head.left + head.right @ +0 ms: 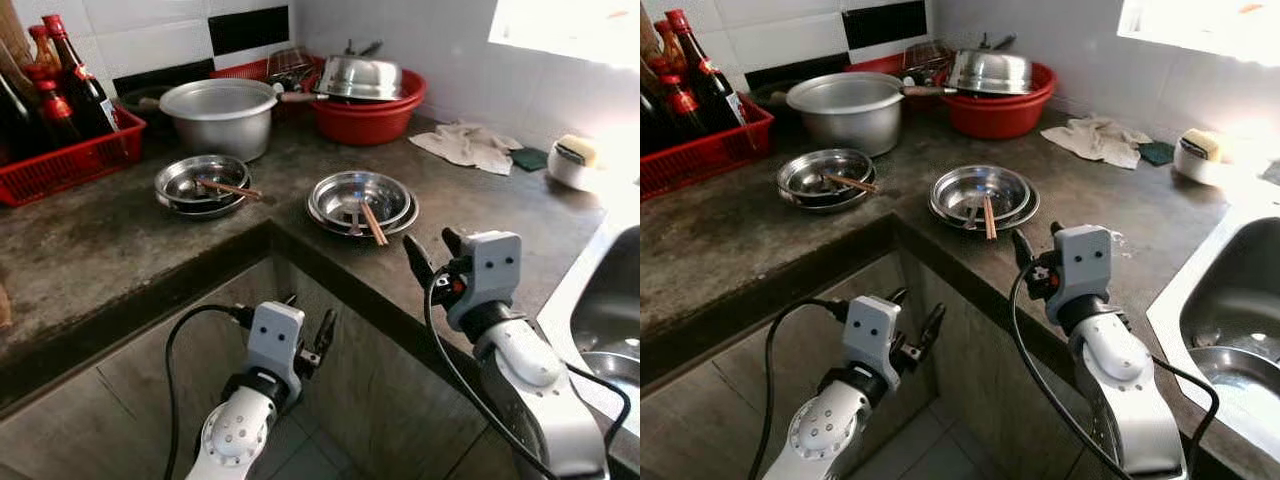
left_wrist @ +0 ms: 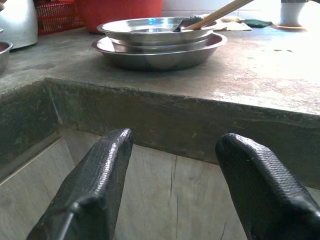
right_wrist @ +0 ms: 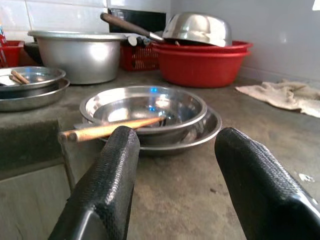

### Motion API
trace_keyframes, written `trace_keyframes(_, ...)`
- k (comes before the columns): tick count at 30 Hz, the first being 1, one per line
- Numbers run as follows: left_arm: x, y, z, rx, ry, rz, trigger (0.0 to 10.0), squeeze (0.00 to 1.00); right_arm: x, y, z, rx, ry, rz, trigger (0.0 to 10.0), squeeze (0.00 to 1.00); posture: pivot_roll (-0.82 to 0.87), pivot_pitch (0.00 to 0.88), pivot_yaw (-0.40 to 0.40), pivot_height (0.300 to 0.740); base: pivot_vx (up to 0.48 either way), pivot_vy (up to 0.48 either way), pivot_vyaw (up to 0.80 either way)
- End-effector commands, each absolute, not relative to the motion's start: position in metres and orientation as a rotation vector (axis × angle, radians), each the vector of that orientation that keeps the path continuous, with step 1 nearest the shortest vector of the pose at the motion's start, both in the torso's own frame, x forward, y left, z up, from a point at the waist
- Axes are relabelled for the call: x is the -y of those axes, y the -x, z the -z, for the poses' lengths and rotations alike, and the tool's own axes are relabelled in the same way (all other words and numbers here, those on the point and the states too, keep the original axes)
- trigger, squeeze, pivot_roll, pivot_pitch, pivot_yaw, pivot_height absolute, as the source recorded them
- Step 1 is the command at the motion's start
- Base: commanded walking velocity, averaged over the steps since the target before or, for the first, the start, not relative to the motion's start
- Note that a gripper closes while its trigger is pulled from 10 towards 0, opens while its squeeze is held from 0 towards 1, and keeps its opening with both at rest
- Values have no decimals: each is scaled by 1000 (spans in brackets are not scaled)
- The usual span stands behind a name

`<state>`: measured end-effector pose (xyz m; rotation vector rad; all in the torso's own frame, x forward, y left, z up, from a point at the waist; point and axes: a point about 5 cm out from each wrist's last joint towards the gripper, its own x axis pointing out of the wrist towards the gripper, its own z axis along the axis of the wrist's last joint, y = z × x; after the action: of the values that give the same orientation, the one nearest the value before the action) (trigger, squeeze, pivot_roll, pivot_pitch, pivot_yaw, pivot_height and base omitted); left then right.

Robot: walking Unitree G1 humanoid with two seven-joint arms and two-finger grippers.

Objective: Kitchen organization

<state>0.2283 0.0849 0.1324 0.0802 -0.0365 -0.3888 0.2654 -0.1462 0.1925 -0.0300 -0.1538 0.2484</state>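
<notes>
On the dark stone counter [image 1: 110, 240] near the corner is a stack of steel bowls [image 1: 362, 200] with wooden chopsticks [image 1: 373, 222] and a spoon in it. A second stack of steel bowls [image 1: 202, 183], also with chopsticks, sits further left. My right gripper [image 1: 430, 250] is open just above the counter, a short way in front of the near stack [image 3: 145, 107], and the chopstick ends [image 3: 100, 131] point towards it. My left gripper [image 1: 308, 318] is open below the counter edge, facing the counter's front face [image 2: 165, 120].
A large aluminium pot [image 1: 220, 110] and a red basin [image 1: 370, 118] holding a steel bowl [image 1: 360, 76] stand at the back. At far left is a red crate [image 1: 60, 165] of bottles. A cloth [image 1: 465, 145], a white cup with a sponge [image 1: 572, 160] and the sink [image 1: 610, 300] lie right.
</notes>
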Motion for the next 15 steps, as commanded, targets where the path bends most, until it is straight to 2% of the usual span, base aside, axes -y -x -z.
trace_keyframes(1,-85,-228,-133,32,-90,387,10000,0,150,-267,-190,133,40,-256,10000,0,105,32,-39,740,0,0,0)
trace_keyframes(11,-86,-227,-130,28,-92,380,10000,0,155,-272,-179,85,99,-320,10000,0,102,27,-44,740,0,0,0)
trace_keyframes(12,-87,-227,-128,26,-94,376,10000,0,154,-273,-177,84,107,-335,10000,1000,101,24,-44,740,0,0,0)
trace_keyframes(15,-88,-227,-127,22,-94,371,10000,0,152,-274,-176,89,105,-353,10000,1000,99,22,-44,740,0,0,0)
